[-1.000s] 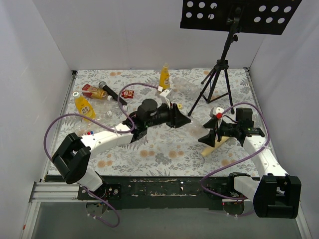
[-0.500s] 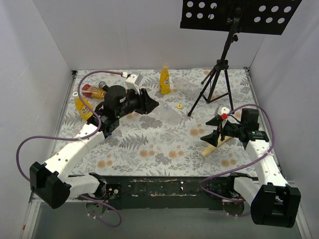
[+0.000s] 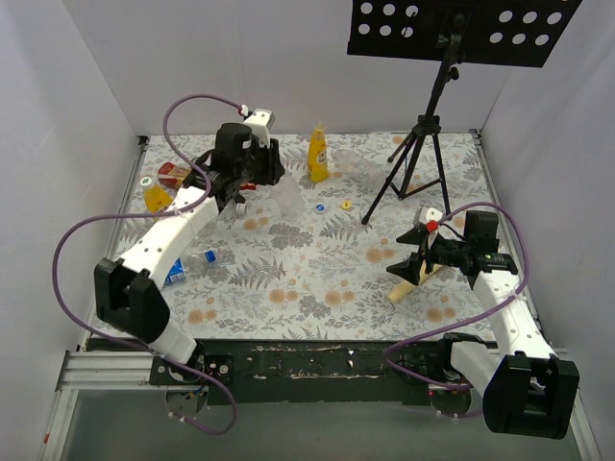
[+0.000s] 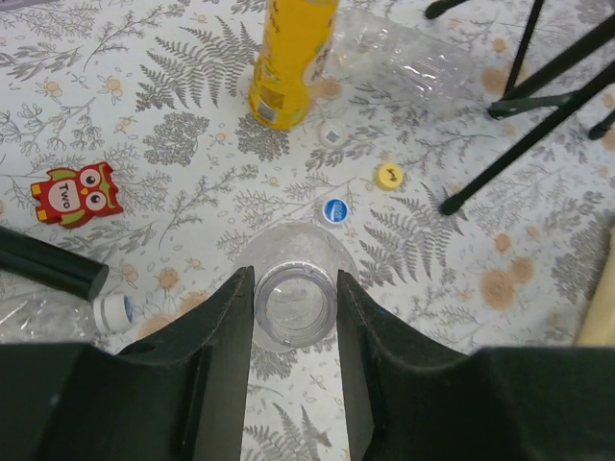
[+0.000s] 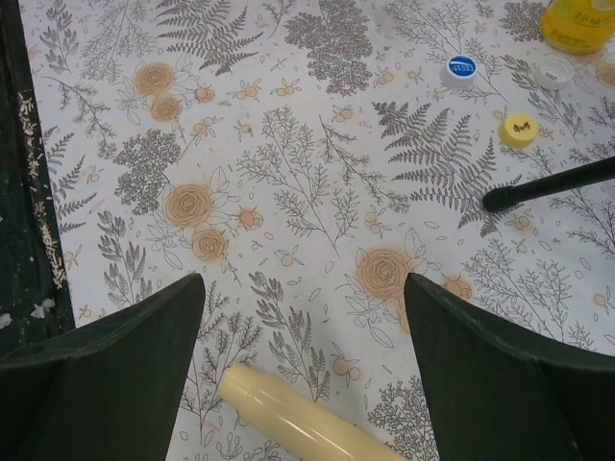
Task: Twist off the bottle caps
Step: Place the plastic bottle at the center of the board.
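My left gripper is shut on the neck of a clear bottle, whose mouth is open with no cap on it. In the top view this gripper is at the back left, and the clear bottle hangs from it. Loose caps lie on the cloth: a blue-and-white cap, a yellow cap and a white cap. An orange-yellow bottle stands upright at the back. My right gripper is open above the cloth with nothing in it, and in the top view it is at the right.
A tan stick lies under the right gripper. A black tripod stands at the back right. More bottles and a black microphone lie at the left. A clear bottle lies behind the caps. A red owl card is nearby.
My left arm has swung from the middle to the back left, carrying the clear bottle. The right gripper's jaws have opened wider and it has shifted slightly.
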`<state>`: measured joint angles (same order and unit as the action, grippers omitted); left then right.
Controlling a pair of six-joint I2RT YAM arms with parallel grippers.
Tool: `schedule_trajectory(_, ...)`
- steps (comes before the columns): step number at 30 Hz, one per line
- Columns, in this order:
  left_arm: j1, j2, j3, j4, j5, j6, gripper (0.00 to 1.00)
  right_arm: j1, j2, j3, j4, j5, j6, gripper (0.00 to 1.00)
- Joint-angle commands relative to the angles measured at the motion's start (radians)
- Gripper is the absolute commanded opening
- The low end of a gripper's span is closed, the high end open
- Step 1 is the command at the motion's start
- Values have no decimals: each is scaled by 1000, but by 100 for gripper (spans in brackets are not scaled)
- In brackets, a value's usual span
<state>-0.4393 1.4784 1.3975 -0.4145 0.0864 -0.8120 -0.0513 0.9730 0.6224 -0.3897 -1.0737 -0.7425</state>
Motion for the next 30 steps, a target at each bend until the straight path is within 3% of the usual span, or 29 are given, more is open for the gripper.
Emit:
schedule_trajectory(1,25,127,139,-20,-7,31,0,-4,3,-6,8,-26,-20,92)
schedule_trajectory(11,27,370,386,-37,-24,43,0,-2,6,-4,8,-26,-24,93)
schedule_trajectory(21,22,497,498,-101,-60,105,2,-2,16,-4,6,-26,-26,93)
schedule_trajectory(25,14,528,531,-127,-70,126,9,-2,23,-3,6,-25,-28,93)
schedule_trajectory(30,10,553,555,-138,-71,131,25,-4,24,-3,5,-23,-28,93)
